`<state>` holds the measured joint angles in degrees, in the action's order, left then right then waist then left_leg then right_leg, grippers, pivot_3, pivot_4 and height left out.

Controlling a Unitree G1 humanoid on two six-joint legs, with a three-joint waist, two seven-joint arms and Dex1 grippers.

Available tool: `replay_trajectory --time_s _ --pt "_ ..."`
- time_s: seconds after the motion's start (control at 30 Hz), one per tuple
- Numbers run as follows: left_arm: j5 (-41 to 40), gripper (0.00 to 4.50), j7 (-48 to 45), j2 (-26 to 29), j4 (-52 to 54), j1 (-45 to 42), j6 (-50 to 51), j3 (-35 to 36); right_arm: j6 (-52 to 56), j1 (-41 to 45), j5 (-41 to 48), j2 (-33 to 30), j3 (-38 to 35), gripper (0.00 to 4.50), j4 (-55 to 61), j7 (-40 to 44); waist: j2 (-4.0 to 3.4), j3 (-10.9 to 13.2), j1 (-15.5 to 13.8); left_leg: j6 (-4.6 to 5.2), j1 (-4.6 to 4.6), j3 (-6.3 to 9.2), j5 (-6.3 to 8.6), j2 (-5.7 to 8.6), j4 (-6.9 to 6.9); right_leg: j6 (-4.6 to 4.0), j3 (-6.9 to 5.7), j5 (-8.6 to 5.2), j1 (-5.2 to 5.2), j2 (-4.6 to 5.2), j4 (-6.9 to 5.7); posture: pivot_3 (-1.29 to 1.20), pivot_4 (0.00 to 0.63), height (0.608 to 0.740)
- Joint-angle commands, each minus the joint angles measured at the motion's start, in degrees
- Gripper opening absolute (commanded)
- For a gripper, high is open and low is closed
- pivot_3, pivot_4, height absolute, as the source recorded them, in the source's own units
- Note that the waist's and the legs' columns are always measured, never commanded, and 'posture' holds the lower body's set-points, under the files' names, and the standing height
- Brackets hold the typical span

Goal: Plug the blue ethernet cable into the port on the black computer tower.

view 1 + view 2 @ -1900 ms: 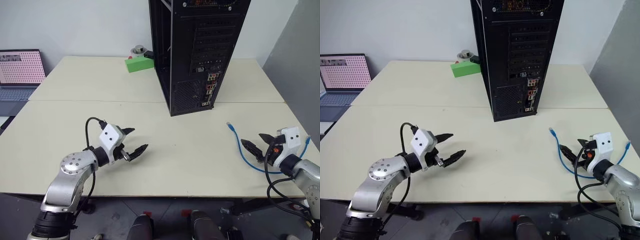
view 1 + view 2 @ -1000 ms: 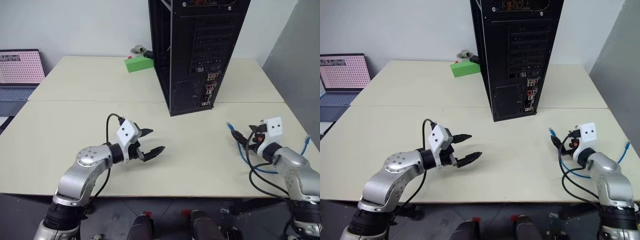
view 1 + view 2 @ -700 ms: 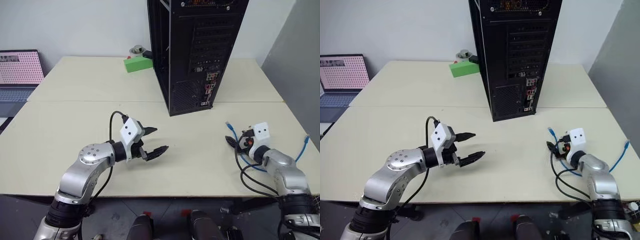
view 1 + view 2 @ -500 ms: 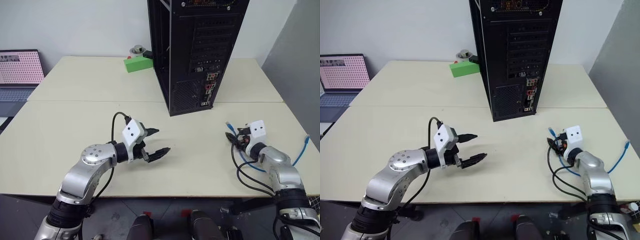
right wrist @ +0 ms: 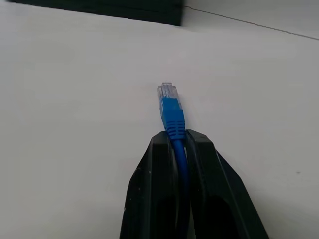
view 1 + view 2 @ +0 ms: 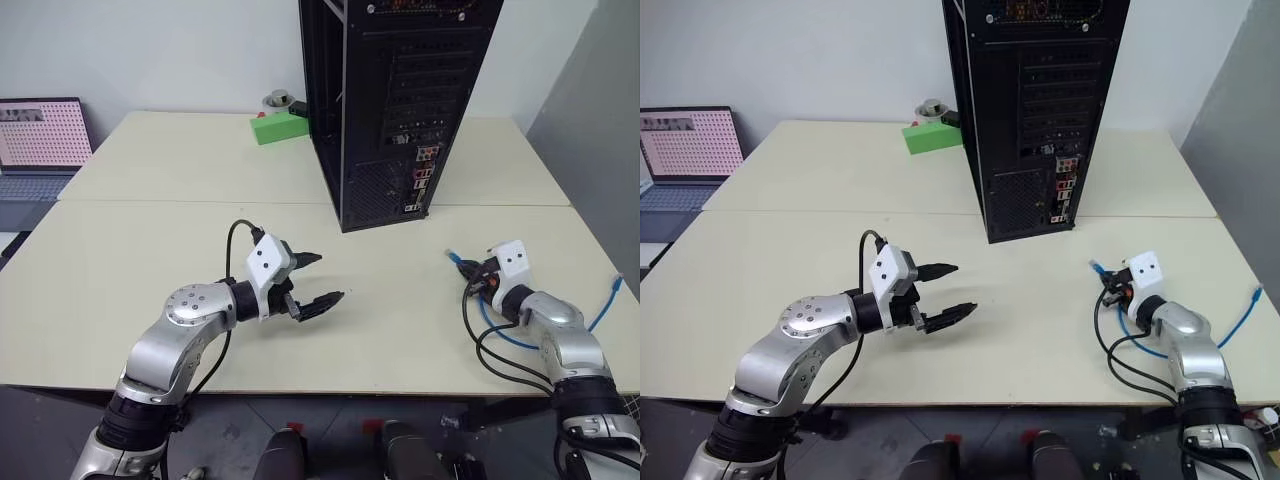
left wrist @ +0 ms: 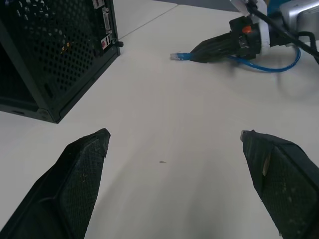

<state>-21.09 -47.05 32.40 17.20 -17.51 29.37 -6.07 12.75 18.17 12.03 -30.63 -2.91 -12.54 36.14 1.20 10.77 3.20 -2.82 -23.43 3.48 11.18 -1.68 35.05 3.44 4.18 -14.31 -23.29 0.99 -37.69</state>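
Observation:
The black computer tower (image 6: 400, 100) stands upright at the middle back of the table, its perforated rear panel facing me. The port is too small to single out within the rear connector cluster (image 6: 424, 172). The blue ethernet cable (image 6: 503, 337) loops on the table at the right. My right gripper (image 5: 177, 137) is shut on the cable just behind its clear plug (image 5: 166, 93), and the plug sticks out past the fingertips toward the tower. My left gripper (image 6: 325, 278) hovers open over the table's middle with nothing between its fingers (image 7: 84, 164).
A green block (image 6: 278, 128) with a small grey round part on it sits behind the tower's left side. A laptop (image 6: 40, 140) stands beyond the table's far left. The cable's other plug (image 6: 613, 284) lies near the table's right edge.
My right gripper moved left to the cable's near plug and shut on the cord just behind it. My left gripper travelled right toward the table's middle, staying open.

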Motion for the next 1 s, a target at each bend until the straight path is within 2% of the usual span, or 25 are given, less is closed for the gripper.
replay_trajectory --time_s 0.03,0.23,0.63,0.97,1.0 --pt "2.37 4.5 -3.95 0.91 -2.09 -3.18 -4.07 -3.21 0.48 -1.13 1.13 -2.88 4.04 0.07 13.13 7.68 -0.01 0.0 0.13 0.0 -0.01 0.0 0.0 0.0 0.0 0.0 0.0 0.0 -0.01 0.0 -0.01 0.0 0.15 0.74" --pt "4.59 4.5 -10.66 0.6 -7.74 -8.22 -8.61 -7.55 7.02 1.09 1.99 -5.86 12.52 0.05 26.25 16.11 -0.01 0.01 0.07 0.0 0.02 0.01 0.0 -0.02 0.0 -0.01 -0.01 -0.01 -0.01 -0.03 0.0 0.0 0.15 0.74" --pt "6.63 4.5 -16.95 -0.24 -13.34 -10.35 -13.61 -10.07 11.5 4.34 1.9 -5.14 18.29 0.04 30.7 20.49 0.0 0.01 -0.11 0.0 -0.02 0.03 0.0 -0.02 0.01 -0.01 -0.03 -0.01 -0.02 -0.02 0.02 0.0 0.15 0.74" --pt "6.58 2.35 -20.96 0.31 -14.31 -10.41 -14.71 -9.98 10.75 4.87 0.99 -5.18 19.69 0.04 31.1 22.06 0.0 0.01 -0.09 0.0 -0.02 0.04 0.0 -0.02 0.01 -0.01 -0.04 -0.01 -0.02 -0.02 0.01 0.0 0.15 0.74" --pt "6.68 2.25 -21.09 0.31 -14.32 -10.35 -14.8 -10.02 10.73 4.93 0.95 -5.15 19.72 0.04 31.09 22.14 0.0 0.01 -0.09 0.0 -0.02 0.04 0.0 -0.02 0.01 -0.01 -0.04 -0.01 -0.02 -0.02 0.01 0.0 0.15 0.74"
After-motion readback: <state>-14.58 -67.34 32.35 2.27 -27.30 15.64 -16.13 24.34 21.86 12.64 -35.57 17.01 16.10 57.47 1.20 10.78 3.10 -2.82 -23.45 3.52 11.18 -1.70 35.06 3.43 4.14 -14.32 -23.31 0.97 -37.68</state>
